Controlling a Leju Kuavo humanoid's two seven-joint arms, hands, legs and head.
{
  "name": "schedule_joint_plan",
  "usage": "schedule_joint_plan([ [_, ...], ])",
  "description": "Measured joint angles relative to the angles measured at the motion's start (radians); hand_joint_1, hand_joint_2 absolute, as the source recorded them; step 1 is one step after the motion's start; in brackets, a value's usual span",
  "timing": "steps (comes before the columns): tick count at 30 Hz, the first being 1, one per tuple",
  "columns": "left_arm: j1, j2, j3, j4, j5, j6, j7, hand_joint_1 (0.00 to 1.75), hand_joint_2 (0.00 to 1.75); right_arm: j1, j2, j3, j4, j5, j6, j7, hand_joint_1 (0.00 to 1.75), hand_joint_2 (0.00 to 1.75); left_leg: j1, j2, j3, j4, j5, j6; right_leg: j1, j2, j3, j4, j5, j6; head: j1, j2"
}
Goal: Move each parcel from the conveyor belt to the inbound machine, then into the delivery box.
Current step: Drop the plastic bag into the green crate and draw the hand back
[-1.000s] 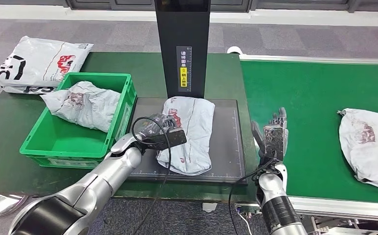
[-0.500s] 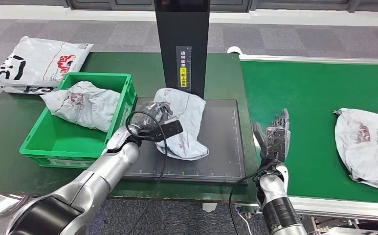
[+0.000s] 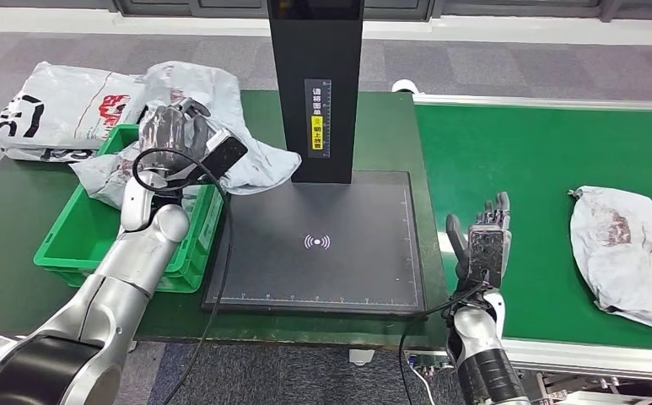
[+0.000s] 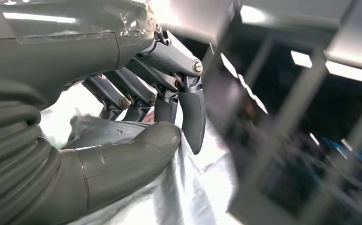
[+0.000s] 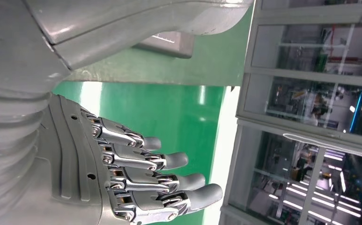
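Left hand (image 3: 173, 135) gripping parcel (image 3: 246, 160) above green box (image 3: 94, 253), another parcel (image 3: 111, 173) inside

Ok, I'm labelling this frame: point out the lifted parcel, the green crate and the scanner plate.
lifted parcel (image 3: 255, 164), head view, its grey flap right of the left hand (image 3: 170, 126).
green crate (image 3: 78, 253), head view, near wall.
scanner plate (image 3: 364, 253), head view, bare dark surface.
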Motion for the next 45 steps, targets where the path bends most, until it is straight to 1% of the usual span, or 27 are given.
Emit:
schedule_joint_plan([
  [2, 0.003, 0.023, 0.041, -0.012, -0.093, 0.040, 0.019, 1.75, 1.75, 0.000, 0.000, -0.007, -0.004, 0.001, -0.001, 0.002, 0.00, 1.75, 0.000, 0.001, 0.000, 0.000, 0.000, 0.000, 0.000, 0.001, -0.001, 0.000, 0.000, 0.000, 0.000, 0.000],
  [5, 0.014, 0.051, 0.138, -0.017, -0.158, 0.053, -0.026, 1.75, 1.75, 0.004, -0.003, -0.018, -0.011, 0.005, -0.002, 0.004, 0.00, 1.75, 0.000, 0.003, 0.001, 0.000, 0.000, 0.000, 0.000, 0.003, -0.002, 0.000, 0.000, 0.000, 0.000, 0.000],
  [8, 0.031, 0.059, 0.245, -0.020, -0.185, 0.053, -0.073, 1.75, 1.75, 0.009, -0.006, -0.032, -0.017, 0.007, -0.001, 0.002, 0.00, 1.75, 0.000, 0.003, 0.001, 0.000, 0.000, 0.000, 0.001, 0.003, -0.002, 0.000, 0.000, 0.000, 0.000, 0.000],
  [10, 0.043, 0.064, 0.308, -0.028, -0.221, 0.053, -0.080, 1.75, 1.75, 0.011, -0.008, -0.039, -0.019, 0.007, -0.001, -0.001, 0.00, 1.75, 0.001, 0.003, 0.000, 0.000, 0.000, -0.001, 0.001, 0.003, -0.002, 0.000, 0.000, 0.000, 0.000, 0.000],
  [12, 0.052, 0.071, 0.364, -0.040, -0.301, 0.053, -0.039, 1.75, 1.75, 0.012, -0.008, -0.044, -0.020, 0.007, -0.001, -0.002, 0.00, 1.75, 0.001, 0.002, 0.000, 0.000, 0.000, -0.001, 0.001, 0.003, -0.002, 0.000, 0.000, 0.000, 0.000, 0.000],
  [14, 0.054, 0.092, 0.401, -0.028, -0.381, 0.041, 0.044, 1.75, 1.75, 0.013, -0.008, -0.047, -0.023, 0.008, -0.001, 0.000, 0.00, 1.75, 0.001, 0.003, 0.000, 0.000, 0.000, -0.001, 0.001, 0.003, -0.002, 0.000, 0.000, 0.000, 0.000, 0.000],
  [15, 0.049, 0.107, 0.409, -0.005, -0.398, 0.020, 0.081, 1.75, 1.75, 0.014, -0.008, -0.049, -0.026, 0.009, -0.001, 0.001, 0.00, 1.75, 0.001, 0.004, 0.000, 0.000, -0.001, -0.001, 0.001, 0.004, -0.003, 0.000, 0.000, 0.000, 0.000, 0.000],
  [17, 0.033, 0.141, 0.416, 0.071, -0.387, -0.075, 0.124, 1.75, 1.75, 0.017, -0.009, -0.054, -0.033, 0.011, 0.005, 0.004, 0.00, 1.75, 0.001, 0.005, 0.000, 0.000, -0.001, -0.001, 0.001, 0.005, -0.003, 0.000, 0.000, -0.001, 0.000, 0.000],
  [19, 0.019, 0.169, 0.418, 0.164, -0.370, -0.228, 0.148, 1.75, 1.75, 0.018, -0.011, -0.059, -0.038, 0.015, 0.015, 0.009, 0.00, 1.75, 0.001, 0.005, 0.000, 0.000, 0.000, -0.001, 0.001, 0.006, -0.004, 0.000, 0.001, -0.001, 0.000, 0.000],
  [21, 0.013, 0.186, 0.418, 0.244, -0.363, -0.364, 0.151, 1.75, 1.75, 0.017, -0.014, -0.064, -0.043, 0.022, 0.025, 0.017, 0.00, 1.75, 0.001, 0.005, 0.000, 0.000, 0.000, -0.001, 0.001, 0.005, -0.004, 0.000, 0.001, -0.001, 0.000, 0.000],
  [22, 0.010, 0.191, 0.418, 0.276, -0.359, -0.416, 0.143, 1.75, 1.75, 0.017, -0.015, -0.068, -0.046, 0.026, 0.030, 0.020, 0.00, 1.75, 0.001, 0.004, 0.000, 0.000, 0.001, -0.002, 0.001, 0.005, -0.004, 0.000, 0.001, -0.001, 0.000, 0.000],
  [24, 0.005, 0.195, 0.416, 0.327, -0.351, -0.502, 0.130, 1.75, 1.75, 0.016, -0.016, -0.076, -0.052, 0.032, 0.040, 0.024, 0.00, 1.75, 0.001, 0.003, 0.000, 0.000, 0.001, -0.001, 0.001, 0.003, -0.003, 0.000, 0.001, -0.001, 0.000, 0.000],
  [25, 0.004, 0.195, 0.415, 0.347, -0.349, -0.530, 0.126, 1.75, 1.75, 0.016, -0.017, -0.079, -0.054, 0.034, 0.044, 0.025, 0.00, 1.75, 0.001, 0.003, 0.000, 0.000, 0.001, -0.002, 0.001, 0.003, -0.003, 0.000, 0.001, -0.001, 0.000, 0.000],
  [27, 0.001, 0.195, 0.413, 0.375, -0.349, -0.555, 0.124, 1.75, 1.75, 0.016, -0.017, -0.082, -0.058, 0.036, 0.049, 0.027, 0.00, 1.75, 0.001, 0.003, 0.000, 0.000, 0.001, -0.002, 0.001, 0.004, -0.003, 0.000, 0.001, -0.001, 0.000, 0.000],
  [30, -0.005, 0.195, 0.412, 0.396, -0.349, -0.563, 0.122, 0.88, 1.75, 0.016, -0.019, -0.086, -0.061, 0.036, 0.051, 0.028, 0.00, 1.75, 0.000, 0.003, 0.000, 0.000, 0.000, -0.001, 0.000, 0.005, -0.003, 0.000, 0.001, -0.001, 0.000, 0.000],
  [31, -0.006, 0.195, 0.412, 0.398, -0.349, -0.564, 0.121, 0.48, 1.75, 0.016, -0.019, -0.087, -0.062, 0.037, 0.051, 0.028, 0.00, 1.75, 0.000, 0.003, 0.000, 0.000, 0.000, -0.001, 0.000, 0.005, -0.003, 0.000, 0.001, -0.001, 0.000, 0.000],
  [32, -0.006, 0.195, 0.412, 0.398, -0.349, -0.564, 0.121, 0.38, 1.75, 0.016, -0.019, -0.087, -0.062, 0.037, 0.051, 0.028, 0.00, 1.75, 0.000, 0.003, 0.000, 0.000, 0.000, -0.001, 0.000, 0.005, -0.003, 0.000, 0.001, -0.001, 0.000, 0.000],
  [34, -0.010, 0.195, 0.412, 0.405, -0.336, -0.575, 0.111, 0.08, 1.75, 0.017, -0.019, -0.090, -0.063, 0.038, 0.053, 0.029, 0.00, 1.75, 0.000, 0.003, 0.000, 0.000, 0.000, -0.001, 0.000, 0.004, -0.003, 0.000, 0.001, -0.001, 0.000, 0.000],
  [36, -0.014, 0.195, 0.412, 0.418, -0.267, -0.575, 0.095, 0.00, 1.75, 0.019, -0.019, -0.094, -0.068, 0.044, 0.058, 0.030, 0.00, 1.75, 0.000, 0.003, 0.000, 0.000, 0.000, -0.002, 0.001, 0.004, -0.003, 0.000, 0.001, -0.001, 0.000, 0.000],
  [37, -0.016, 0.195, 0.415, 0.423, -0.219, -0.555, 0.088, 0.00, 1.75, 0.020, -0.019, -0.096, -0.071, 0.048, 0.060, 0.031, 0.00, 1.75, 0.000, 0.003, 0.000, 0.000, 0.001, -0.002, 0.001, 0.004, -0.003, 0.000, 0.001, -0.001, 0.000, 0.000],
  [39, -0.017, 0.193, 0.428, 0.423, -0.117, -0.470, 0.063, 0.00, 1.75, 0.024, -0.019, -0.098, -0.075, 0.055, 0.060, 0.034, 0.00, 1.75, 0.001, 0.003, 0.000, 0.000, 0.001, -0.002, 0.002, 0.004, -0.003, 0.000, 0.001, -0.002, 0.000, 0.000],
  [41, -0.019, 0.187, 0.461, 0.410, 0.009, -0.347, -0.018, 0.00, 1.75, 0.031, -0.019, -0.098, -0.080, 0.059, 0.057, 0.038, 0.00, 1.75, 0.001, 0.003, 0.000, 0.000, 0.001, -0.003, 0.002, 0.004, -0.004, 0.000, 0.002, -0.002, 0.000, 0.000],
  [43, -0.023, 0.176, 0.503, 0.380, 0.152, -0.228, -0.138, 0.00, 1.75, 0.038, -0.019, -0.098, -0.084, 0.060, 0.054, 0.039, 0.00, 1.75, 0.002, 0.003, 0.000, 0.000, 0.001, -0.003, 0.002, 0.004, -0.004, 0.000, 0.002, -0.002, 0.000, 0.000],
  [45, -0.026, 0.163, 0.534, 0.335, 0.292, -0.137, -0.241, 0.00, 1.75, 0.041, -0.019, -0.098, -0.086, 0.058, 0.050, 0.038, 0.00, 1.75, 0.002, 0.004, 0.000, 0.000, 0.001, -0.003, 0.002, 0.004, -0.004, 0.000, 0.002, -0.002, 0.000, 0.000],
])
